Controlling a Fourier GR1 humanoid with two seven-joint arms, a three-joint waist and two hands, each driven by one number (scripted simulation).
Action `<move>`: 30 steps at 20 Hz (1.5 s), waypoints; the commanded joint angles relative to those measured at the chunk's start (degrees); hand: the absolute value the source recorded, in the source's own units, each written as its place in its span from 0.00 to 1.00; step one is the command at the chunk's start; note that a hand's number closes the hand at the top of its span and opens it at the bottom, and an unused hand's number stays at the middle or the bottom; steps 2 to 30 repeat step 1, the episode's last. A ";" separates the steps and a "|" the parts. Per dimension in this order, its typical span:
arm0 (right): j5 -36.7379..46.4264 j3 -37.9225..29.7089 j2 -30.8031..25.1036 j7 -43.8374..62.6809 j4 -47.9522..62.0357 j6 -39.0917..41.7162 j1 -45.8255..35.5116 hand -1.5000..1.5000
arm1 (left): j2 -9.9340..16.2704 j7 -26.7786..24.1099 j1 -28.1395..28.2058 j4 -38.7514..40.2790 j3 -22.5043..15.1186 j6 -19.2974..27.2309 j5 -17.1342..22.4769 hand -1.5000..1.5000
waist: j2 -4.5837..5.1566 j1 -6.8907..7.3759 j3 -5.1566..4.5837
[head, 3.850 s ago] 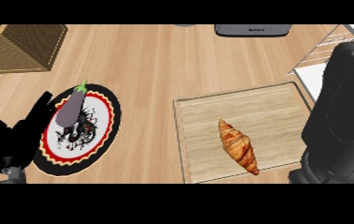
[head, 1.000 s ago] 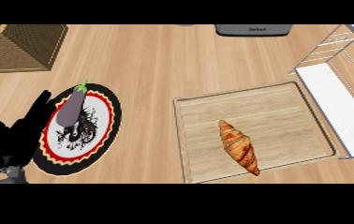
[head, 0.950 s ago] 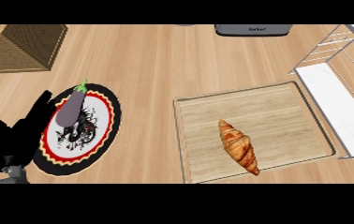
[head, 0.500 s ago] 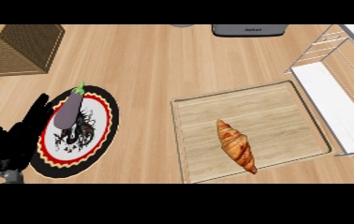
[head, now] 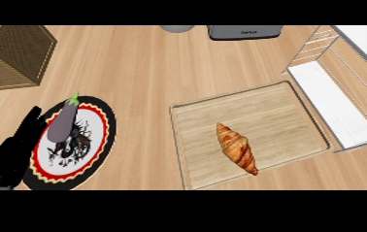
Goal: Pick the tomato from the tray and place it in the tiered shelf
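- While the wooden tray lies on the counter right of centre, the only thing on it is a croissant, lying lengthwise toward its near edge; no tomato shows on the tray or anywhere else in view.
- At the right edge stands the tiered shelf, a white wire frame whose lower white board runs just beside the tray's right rim.
- Left of the tray, well apart from it, sits a round plate with a black, red and yellow border, and a purple eggplant rests on its upper left part.
- Against the plate's left side shows the left hand, black and at the view's edge; whether its fingers are straight or curled I cannot tell, and nothing shows in it.
- A woven basket occupies the far left corner.
- A dark grey appliance and a grey round object sit at the far edge.
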 commanded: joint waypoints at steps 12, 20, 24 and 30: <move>0.38 0.39 -1.84 5.43 -7.26 15.76 -4.16 0.00 | 0.76 0.36 1.14 0.41 0.97 0.33 -0.23 0.50 | -0.93 -1.71 -0.20; 0.38 0.39 -1.84 5.43 -7.26 15.76 -4.16 0.00 | 0.76 0.36 1.14 0.41 0.97 0.33 -0.23 0.50 | -0.93 -1.71 -0.20; 0.38 0.39 -1.84 5.43 -7.26 15.76 -4.16 0.00 | 0.76 0.36 1.14 0.41 0.97 0.33 -0.23 0.50 | -0.93 -1.71 -0.20; 0.38 0.39 -1.84 5.43 -7.26 15.76 -4.16 0.00 | 0.76 0.36 1.14 0.41 0.97 0.33 -0.23 0.50 | -0.93 -1.71 -0.20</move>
